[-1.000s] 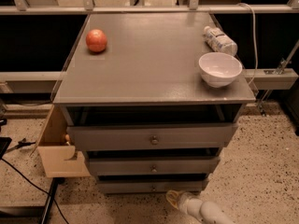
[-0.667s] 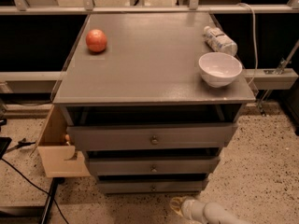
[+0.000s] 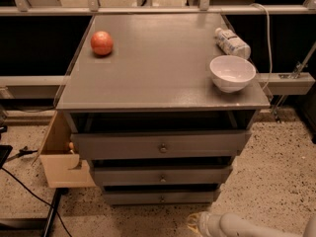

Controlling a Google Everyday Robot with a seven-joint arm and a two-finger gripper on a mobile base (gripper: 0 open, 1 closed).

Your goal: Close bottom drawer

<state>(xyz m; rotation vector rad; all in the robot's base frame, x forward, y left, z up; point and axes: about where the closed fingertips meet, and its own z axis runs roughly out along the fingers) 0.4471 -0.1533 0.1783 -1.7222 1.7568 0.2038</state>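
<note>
The bottom drawer (image 3: 160, 197) is the narrowest grey front at the foot of the grey cabinet (image 3: 163, 90). It has a small round knob (image 3: 161, 199) and stands slightly pulled out, with a dark gap above it. The middle drawer (image 3: 160, 176) and the top drawer (image 3: 160, 145) above it are also pulled out, each further than the one below. My gripper (image 3: 193, 223) is at the bottom edge of the view, low over the floor, in front of and a little right of the bottom drawer, with the pale arm behind it. It does not touch the drawer.
On the cabinet top lie a red apple (image 3: 101, 43), a white bowl (image 3: 232, 72) and a plastic bottle on its side (image 3: 231, 42). A light wooden box (image 3: 61, 167) stands left of the drawers. A black cable (image 3: 27, 186) runs over the speckled floor.
My gripper and arm have shifted slightly right and down toward the bottom edge of the view. The drawers have not moved.
</note>
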